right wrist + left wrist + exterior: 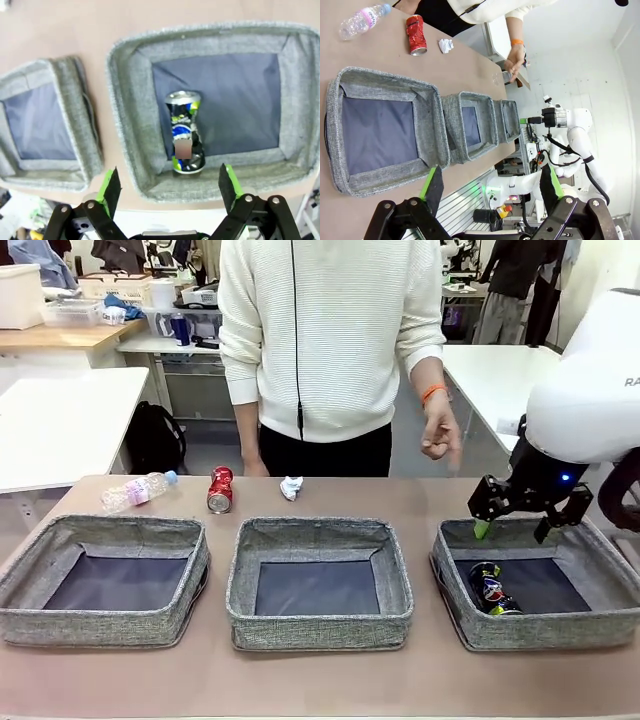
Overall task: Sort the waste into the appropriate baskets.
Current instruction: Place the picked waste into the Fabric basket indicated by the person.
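Three grey woven baskets stand in a row: left (30,560), middle (240,585) and right (455,580). A dark crushed can (492,589) (184,132) lies inside the right basket (130,125). My right gripper (513,530) (170,187) hovers open just above that basket, nothing between its fingers. Behind the baskets lie a clear bottle with a pink label (137,490) (361,20), a red crushed can (219,489) (414,34) and a white paper wad (291,487) (446,45). In the left wrist view my left gripper (492,185) is open and empty, near the left basket (427,125).
A person in a white sweater stands at the far side, one hand (440,435) hanging above the table's right part. White tables (60,420) stand behind on both sides. Bare tabletop (330,490) runs between the baskets and the near edge.
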